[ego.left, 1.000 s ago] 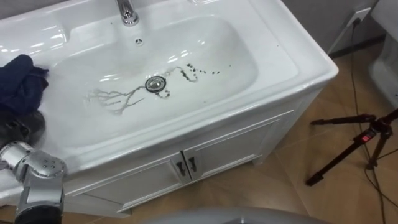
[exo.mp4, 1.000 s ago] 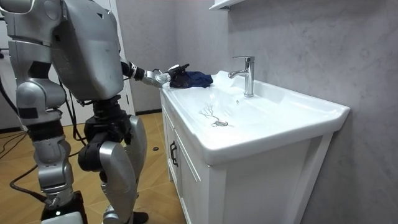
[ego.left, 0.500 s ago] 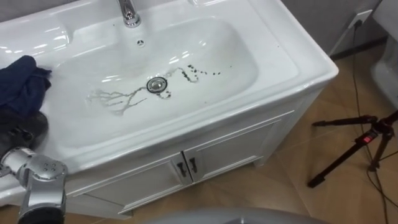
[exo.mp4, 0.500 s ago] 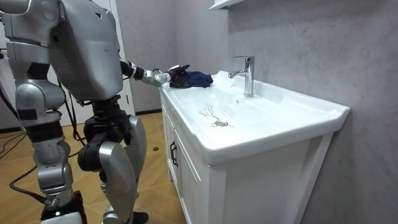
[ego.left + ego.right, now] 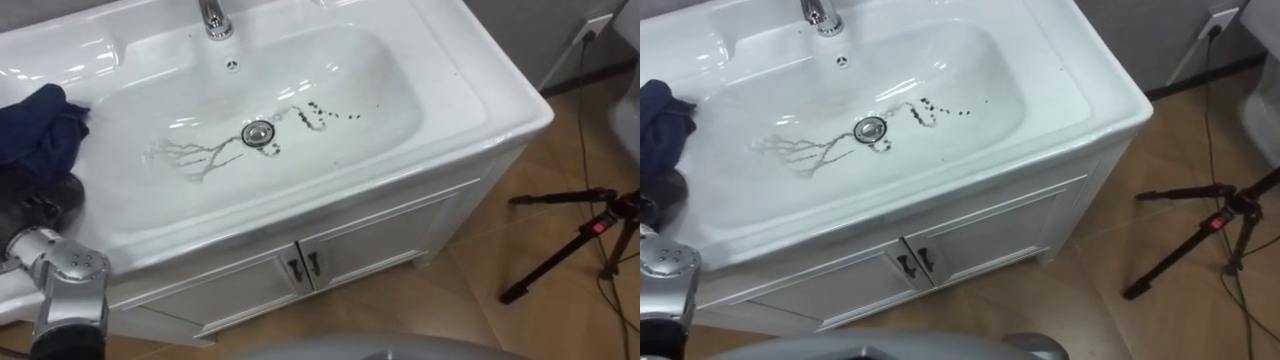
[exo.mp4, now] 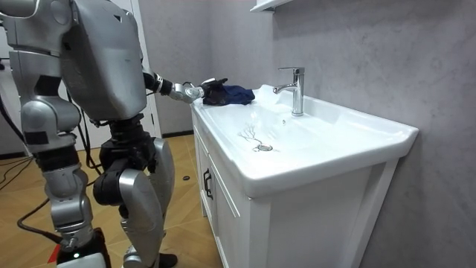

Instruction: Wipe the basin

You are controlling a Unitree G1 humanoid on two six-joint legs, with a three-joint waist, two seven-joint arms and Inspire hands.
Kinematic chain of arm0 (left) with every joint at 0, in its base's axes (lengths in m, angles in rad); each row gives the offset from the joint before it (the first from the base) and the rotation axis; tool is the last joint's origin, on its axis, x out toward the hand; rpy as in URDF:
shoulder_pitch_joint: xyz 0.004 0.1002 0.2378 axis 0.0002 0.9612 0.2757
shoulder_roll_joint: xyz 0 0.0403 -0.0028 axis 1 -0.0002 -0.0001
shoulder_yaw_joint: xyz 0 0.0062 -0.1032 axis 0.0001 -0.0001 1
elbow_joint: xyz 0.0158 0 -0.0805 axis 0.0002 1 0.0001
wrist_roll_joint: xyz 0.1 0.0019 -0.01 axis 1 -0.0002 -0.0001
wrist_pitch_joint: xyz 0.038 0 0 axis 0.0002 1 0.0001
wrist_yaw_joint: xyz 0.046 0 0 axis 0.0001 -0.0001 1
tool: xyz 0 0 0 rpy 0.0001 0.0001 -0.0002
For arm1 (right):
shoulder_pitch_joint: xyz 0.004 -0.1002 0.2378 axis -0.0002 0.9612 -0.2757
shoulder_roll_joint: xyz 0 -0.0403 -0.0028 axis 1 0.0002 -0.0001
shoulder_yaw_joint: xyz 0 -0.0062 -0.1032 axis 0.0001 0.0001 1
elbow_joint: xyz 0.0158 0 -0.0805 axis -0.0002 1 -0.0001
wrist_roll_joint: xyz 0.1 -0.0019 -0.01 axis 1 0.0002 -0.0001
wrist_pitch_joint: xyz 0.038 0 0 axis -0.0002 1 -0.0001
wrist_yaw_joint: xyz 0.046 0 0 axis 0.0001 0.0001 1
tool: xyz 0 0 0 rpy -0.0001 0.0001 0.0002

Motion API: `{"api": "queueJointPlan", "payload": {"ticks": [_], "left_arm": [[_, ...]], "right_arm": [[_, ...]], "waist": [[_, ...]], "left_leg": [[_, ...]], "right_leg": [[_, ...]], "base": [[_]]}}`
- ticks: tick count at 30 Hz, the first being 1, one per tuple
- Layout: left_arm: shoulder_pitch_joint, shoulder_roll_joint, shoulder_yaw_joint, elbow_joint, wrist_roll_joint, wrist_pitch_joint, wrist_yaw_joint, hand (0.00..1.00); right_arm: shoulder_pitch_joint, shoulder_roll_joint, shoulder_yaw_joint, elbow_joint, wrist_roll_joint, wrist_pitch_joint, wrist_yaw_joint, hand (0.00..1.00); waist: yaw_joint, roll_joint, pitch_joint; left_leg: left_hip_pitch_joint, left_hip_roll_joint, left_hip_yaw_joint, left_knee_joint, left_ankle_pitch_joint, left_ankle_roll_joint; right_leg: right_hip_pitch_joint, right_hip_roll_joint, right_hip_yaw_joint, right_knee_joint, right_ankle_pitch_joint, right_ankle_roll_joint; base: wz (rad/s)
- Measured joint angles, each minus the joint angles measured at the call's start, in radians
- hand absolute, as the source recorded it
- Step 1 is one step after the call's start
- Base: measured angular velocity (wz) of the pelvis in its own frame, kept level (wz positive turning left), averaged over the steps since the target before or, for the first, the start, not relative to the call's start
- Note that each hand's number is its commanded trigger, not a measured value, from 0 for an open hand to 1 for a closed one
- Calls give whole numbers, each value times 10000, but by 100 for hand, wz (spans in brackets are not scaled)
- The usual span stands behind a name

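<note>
A white basin [image 5: 420, 130] has grey streaks [image 5: 185, 160] and dark specks [image 5: 325, 112] around its drain [image 5: 258, 131]. A crumpled dark blue cloth [image 5: 40, 125] lies on the counter left of the bowl, also seen in the room view [image 6: 232, 93]. My left hand [image 5: 35, 200] reaches in from the lower left and rests against the cloth's near edge, with its fingers in view at the cloth. In the room view I stand at the basin's front with that arm stretched out to the cloth [image 6: 207, 88]. My right hand [image 6: 76, 257] hangs by my side at the picture's bottom edge.
A chrome faucet [image 5: 213, 18] stands at the back of the bowl. Below the basin is a white cabinet with two doors [image 5: 300, 268]. A black tripod [image 5: 570, 240] and a cable lie on the wooden floor to the right.
The whole picture has shifted a little, so the camera moved. My left hand stays at the cloth and the cloth has not moved.
</note>
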Motion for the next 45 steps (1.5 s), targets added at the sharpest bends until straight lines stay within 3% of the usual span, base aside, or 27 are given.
{"api": "queueJointPlan", "payload": {"ticks": [16,26,35,45], "left_arm": [[-86,4,-4,4,-6,17,-495,0],[-161,4,-6,195,-7,15,-813,0],[-381,14,18,622,-659,-92,-1144,0],[-555,103,43,920,-685,-275,-1290,0]], "right_arm": [[-48,50,-3,43,-15,-12,142,0],[-42,50,-3,150,-7,-121,219,0],[-45,67,-20,162,-14,-102,219,0],[-41,72,-25,142,-18,-80,424,0]], "waist": [[-150,26,31],[-147,86,95],[-152,210,26],[-77,89,-45]], "left_leg": [[-16,6,-29,-23,6,-10],[-27,7,17,-33,5,-10],[50,7,69,-3,7,-10],[53,9,133,39,15,-21]], "right_leg": [[64,14,14,-5,5,-6],[-11,19,32,4,4,-5],[35,13,57,32,3,-6],[8,34,165,53,1,-9]], "base": [[0],[0],[0],[-1]]}}
